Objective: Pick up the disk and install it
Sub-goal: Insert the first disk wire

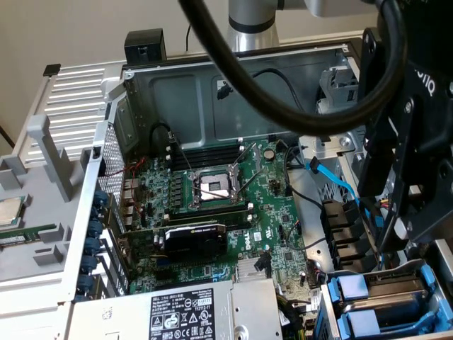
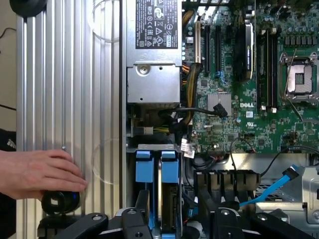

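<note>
We are cataloguing an open computer case [image 1: 177, 92] with the arm hanging over one corner of it. Item one, the gripper [image 1: 400, 228] [image 2: 174, 219]: it is hovering at the exterior view's right, above the drive bay [image 2: 149, 148], its jaws standing wide apart and clasping nothing. Item two, the disk [image 2: 168, 195] [image 1: 352, 289]: it is sitting on edge in the drive bay, clipped in its blue frame, just beside a second blue-framed unit [image 2: 144, 167]. We cannot tell whether it is fully seated. Item three, the grey power-supply box [image 1: 184, 312] [image 2: 152, 30]: it is lying next to the bay, showing its black-and-white label. Item four, the green motherboard [image 1: 272, 212]: it is carrying an open processor socket [image 1: 214, 185] and a black graphics card [image 1: 195, 239]. Item five, a blue data cable [image 1: 336, 180] [image 2: 271, 189]: it is trailing loose beside a row of black clips [image 1: 343, 227]. Item six, a thick black hose [image 1: 283, 106]: it is looping across the case toward the gripper. Item seven, a person's hand [image 2: 35, 173]: it is resting on a ribbed aluminium plate [image 2: 70, 74] outside the case, its fingers just over a black knob [image 2: 60, 201]. Item eight, a small silver processor chip [image 1: 6, 212]: it is lying on a grey fixture at the exterior view's left.
</note>
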